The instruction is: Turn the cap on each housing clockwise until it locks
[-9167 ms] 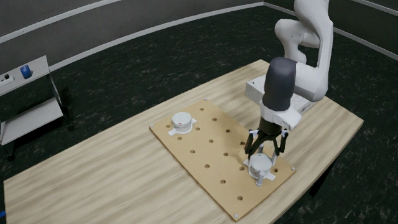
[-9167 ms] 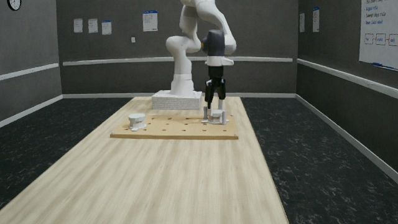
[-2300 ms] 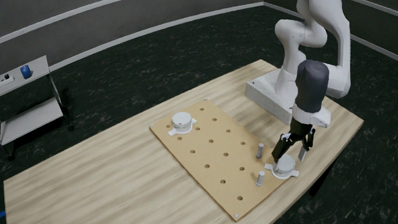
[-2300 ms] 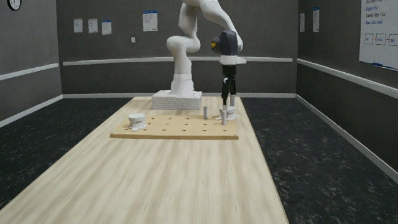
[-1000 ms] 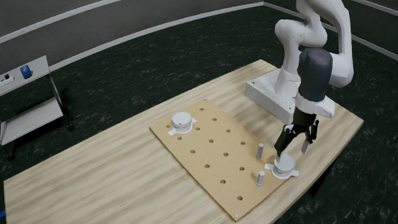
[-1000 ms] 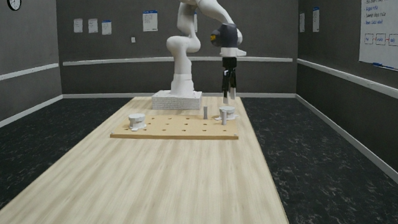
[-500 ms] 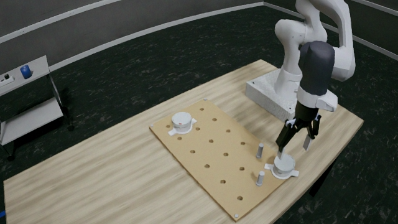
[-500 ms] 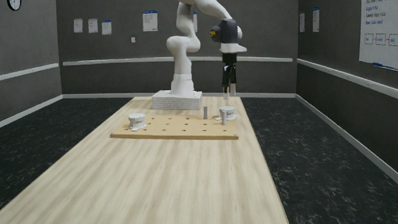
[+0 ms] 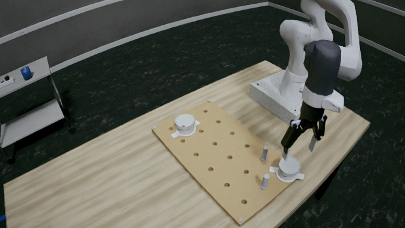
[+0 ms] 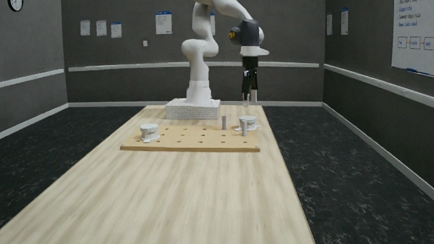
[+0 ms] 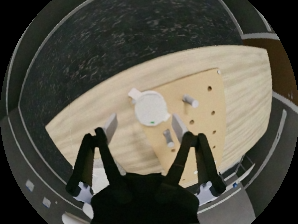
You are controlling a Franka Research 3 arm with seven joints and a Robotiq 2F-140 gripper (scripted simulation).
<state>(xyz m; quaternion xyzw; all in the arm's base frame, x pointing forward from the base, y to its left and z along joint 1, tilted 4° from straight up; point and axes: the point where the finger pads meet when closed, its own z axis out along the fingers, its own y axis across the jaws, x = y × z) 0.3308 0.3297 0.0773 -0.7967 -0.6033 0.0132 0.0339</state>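
Two white housings with round caps stand upright on a tan pegboard (image 9: 218,158). The near housing (image 9: 288,171) stands at the board's right edge, also in the exterior view (image 10: 247,123) and the wrist view (image 11: 149,106). The far housing (image 9: 185,130) stands at the board's left corner, with a small red mark on its cap; it also shows in the exterior view (image 10: 149,131). My gripper (image 9: 300,149) hangs open and empty above the near housing, fingers clear of its cap. It also shows in the exterior view (image 10: 249,98) and the wrist view (image 11: 143,129).
Two grey pegs (image 9: 264,153) (image 9: 264,181) stand upright on the board just left of the near housing. The robot's white base block (image 9: 272,95) sits behind it on the table. The table's right edge is close to the near housing. A shelf cart (image 9: 25,101) stands far left.
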